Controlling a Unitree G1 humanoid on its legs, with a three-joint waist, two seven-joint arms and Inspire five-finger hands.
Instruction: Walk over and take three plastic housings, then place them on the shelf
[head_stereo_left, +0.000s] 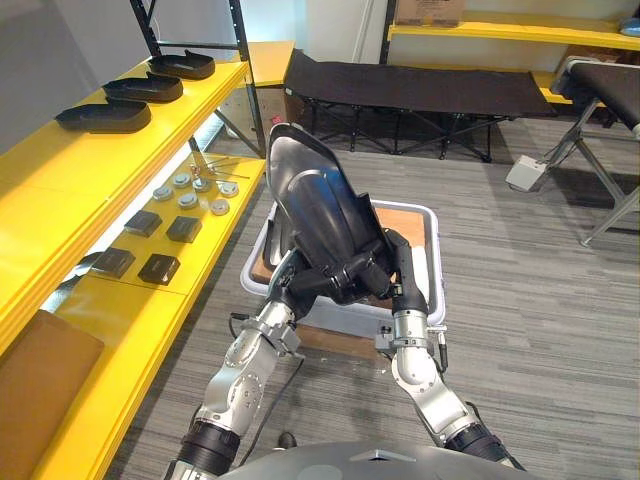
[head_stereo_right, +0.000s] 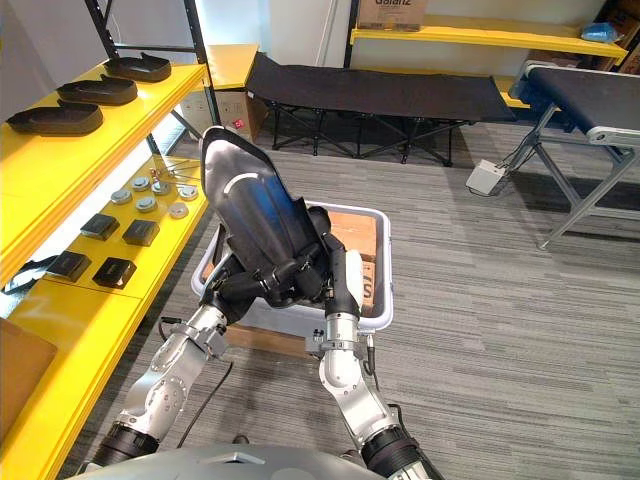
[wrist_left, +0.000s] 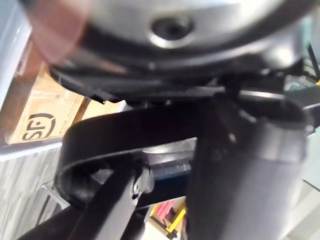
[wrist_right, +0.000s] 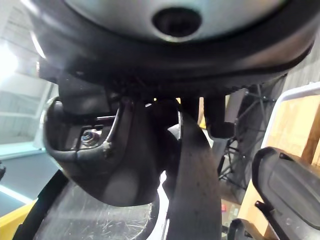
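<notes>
Grey carpet (head_stereo_left: 520, 300) covered the floor, with a yellow shelf (head_stereo_left: 60, 190) along the robot's left and a black folding cot (head_stereo_left: 420, 90) at the back. Three black housings (head_stereo_left: 143, 88) lay in a row on the shelf's upper board; small black blocks (head_stereo_left: 183, 229) and round discs (head_stereo_left: 188, 199) sat on the lower board.

The right hand held a large black housing (head_stereo_left: 315, 200) above a white bin (head_stereo_left: 436, 260) lined with cardboard (head_stereo_left: 405, 222). Its long axis ran from the hands up and away, leaning a little towards the shelf, with the rounded narrow end uppermost and the broad end down in the grasp. The hollow inner face was turned towards the head camera.

The left hand (head_stereo_left: 300, 285) was open at the lower left edge. The right hand (head_stereo_right: 340, 268) clamped the lower right side, its white-covered thumb lying along the edge.

From the left wrist, the dark thumb hooked under the housing's rim, with printed cardboard beyond. From the right wrist, another black moulded part (wrist_right: 287, 175) lay against the cardboard inside the bin.
</notes>
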